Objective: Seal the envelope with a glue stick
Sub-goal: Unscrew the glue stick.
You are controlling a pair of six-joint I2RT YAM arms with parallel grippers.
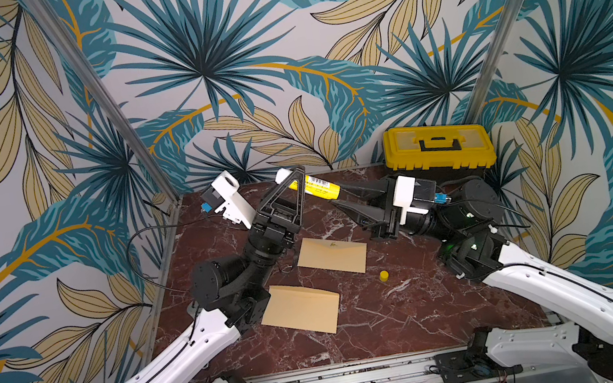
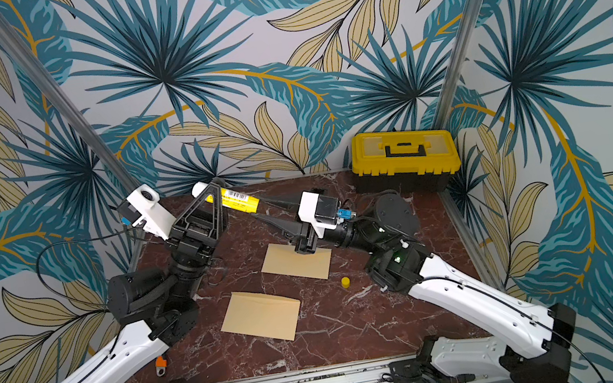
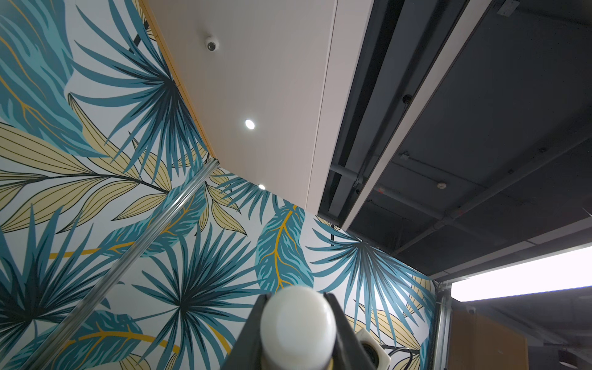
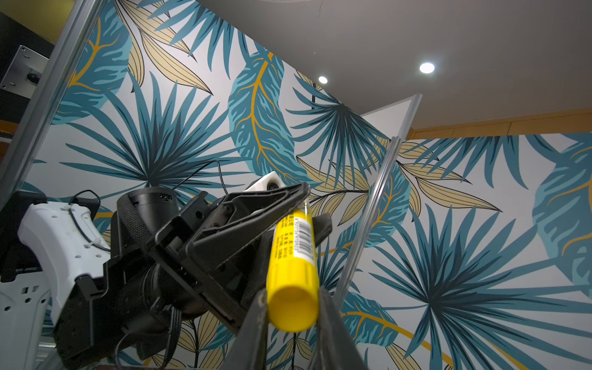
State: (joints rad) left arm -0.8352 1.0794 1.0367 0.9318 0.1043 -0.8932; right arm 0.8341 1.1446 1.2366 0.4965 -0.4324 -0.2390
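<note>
The glue stick (image 1: 317, 187) hangs in the air over the far side of the table, uncapped, its white tip (image 3: 298, 326) pointing away to the left. My left gripper (image 1: 295, 171) is shut on it near that tip. My right gripper (image 1: 340, 197) is shut on its yellow base end (image 4: 293, 301), jaws pressed on both sides. The stick's yellow cap (image 1: 384, 275) stands alone on the table. Two tan envelopes lie flat: one (image 1: 332, 255) under the grippers, another (image 1: 301, 307) nearer the front. The glue stick (image 2: 239, 201) shows in both top views.
A yellow-lidded toolbox (image 1: 438, 147) stands at the back right corner. The marble table (image 1: 402, 320) is walled by leaf-patterned panels on three sides. A small orange object (image 2: 161, 363) lies on the table near its front left corner.
</note>
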